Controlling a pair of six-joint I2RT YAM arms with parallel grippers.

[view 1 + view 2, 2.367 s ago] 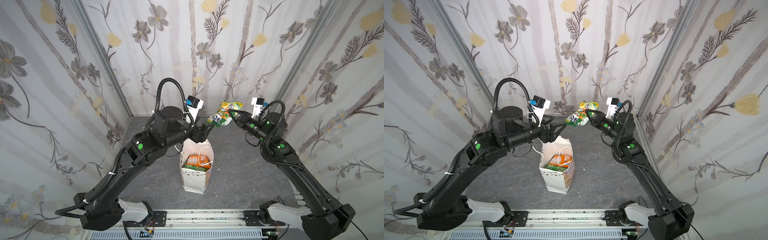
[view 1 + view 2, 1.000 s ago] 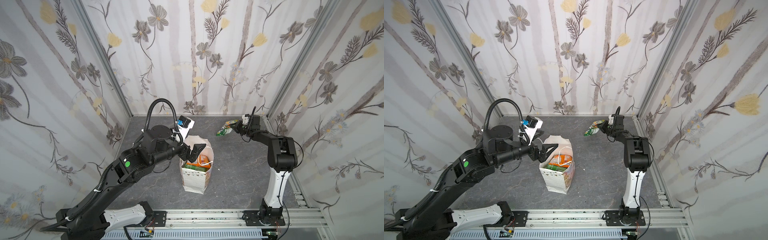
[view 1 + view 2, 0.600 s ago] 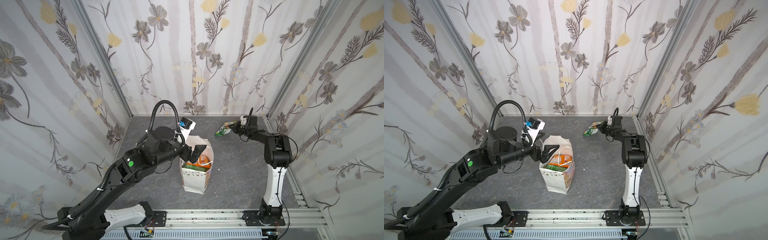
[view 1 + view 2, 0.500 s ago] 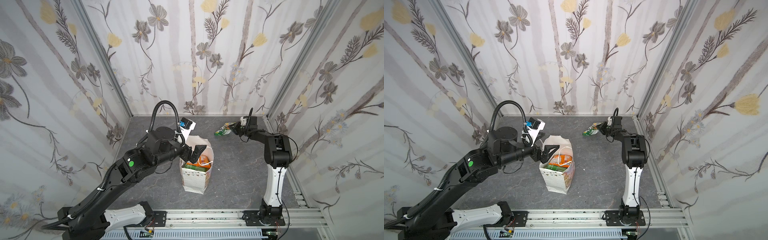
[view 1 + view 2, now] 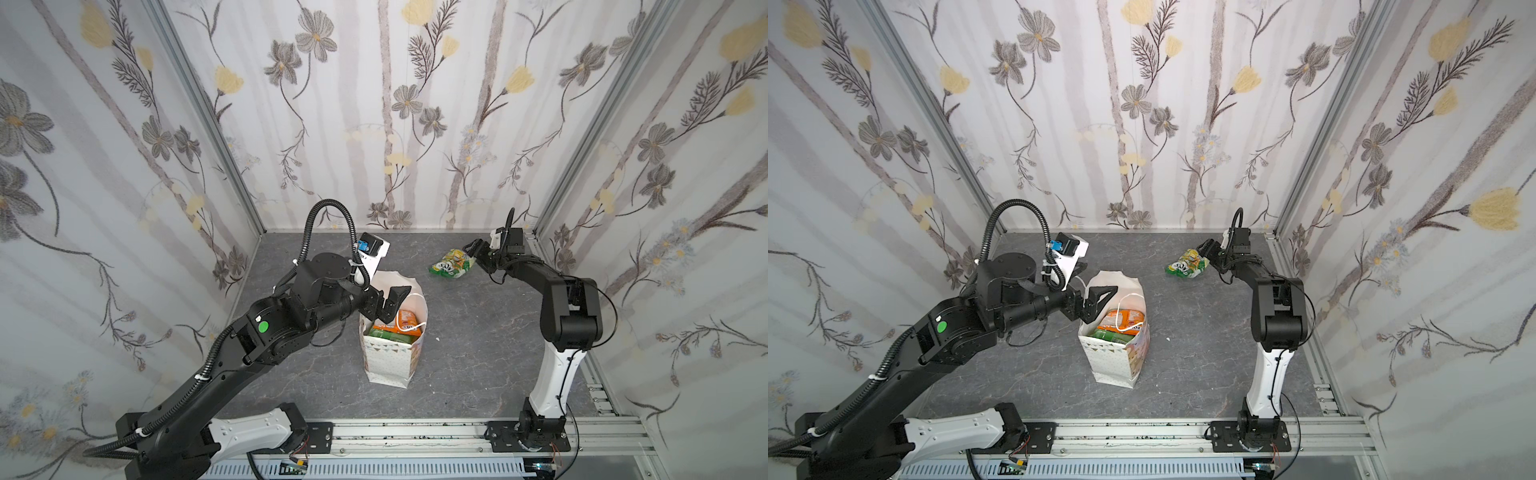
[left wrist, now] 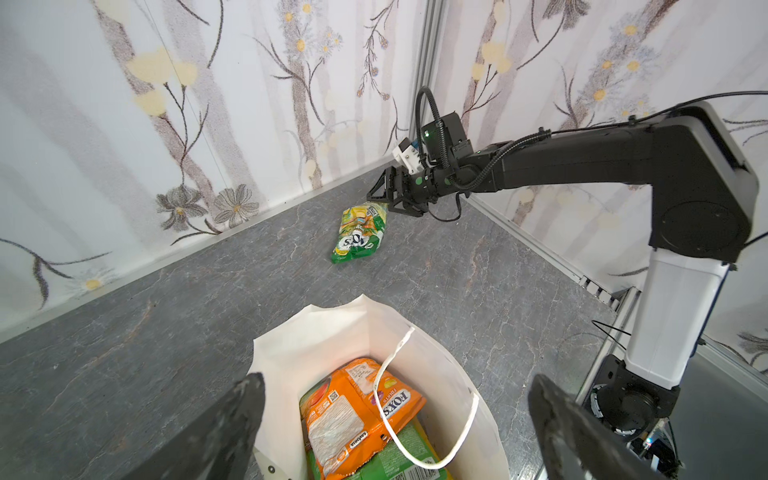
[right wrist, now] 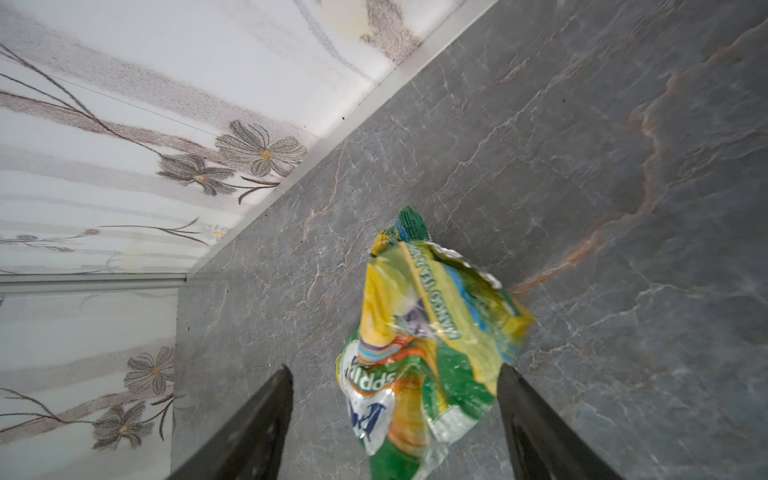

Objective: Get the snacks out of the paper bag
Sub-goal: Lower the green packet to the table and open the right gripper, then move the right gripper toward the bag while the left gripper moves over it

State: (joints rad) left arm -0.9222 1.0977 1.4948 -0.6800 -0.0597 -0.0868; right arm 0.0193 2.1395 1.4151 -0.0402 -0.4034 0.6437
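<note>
Left hand (image 5: 392, 303) spread wide and empty, poised over the mouth of the paper bag (image 5: 390, 357). Bag stands upright mid-counter. Inside it: orange FOX'S packet (image 6: 357, 409) on top, green packet (image 6: 365, 467) beneath. Right hand (image 5: 473, 251) open, near the back right corner of the counter (image 5: 457, 332). Green-yellow packet (image 5: 452, 264) lies on the counter at its fingertips, not gripped.

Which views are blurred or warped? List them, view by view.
Right wrist: the packet is smeared, the floor behind crisper. Left wrist: the fingers of the left hand are soft, the bag sharp. Both top views: sharp, evenly lit, but the wide lens splays the corner posts.
</note>
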